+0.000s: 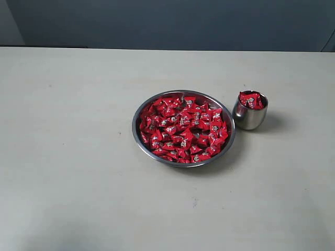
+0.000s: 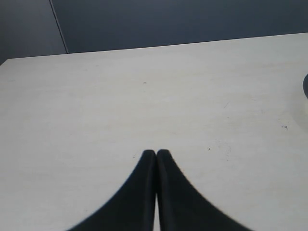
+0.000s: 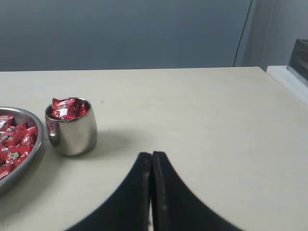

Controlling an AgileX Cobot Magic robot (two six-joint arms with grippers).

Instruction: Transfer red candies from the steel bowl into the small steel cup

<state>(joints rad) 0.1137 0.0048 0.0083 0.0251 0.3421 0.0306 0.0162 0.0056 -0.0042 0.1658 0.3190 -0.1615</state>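
The wide steel bowl (image 1: 137, 137) sits mid-table, heaped with red candies (image 1: 183, 128). Just to its right stands the small steel cup (image 1: 249, 117) with a few red candies (image 1: 250, 99) showing above its rim. In the right wrist view the cup (image 3: 72, 132) and the bowl's rim (image 3: 33, 147) lie off to one side of my right gripper (image 3: 152, 155), which is shut on nothing over bare table. My left gripper (image 2: 156, 153) is also shut and empty over bare table, and a dark curved edge (image 2: 305, 85) at the border of its view cannot be identified. Neither gripper shows in the exterior view.
The pale table (image 1: 73, 157) stretches wide around the bowl and cup, ending at a dark wall behind. In the right wrist view the table's side edge (image 3: 284, 82) runs close by, with a dark object (image 3: 299, 60) beyond it.
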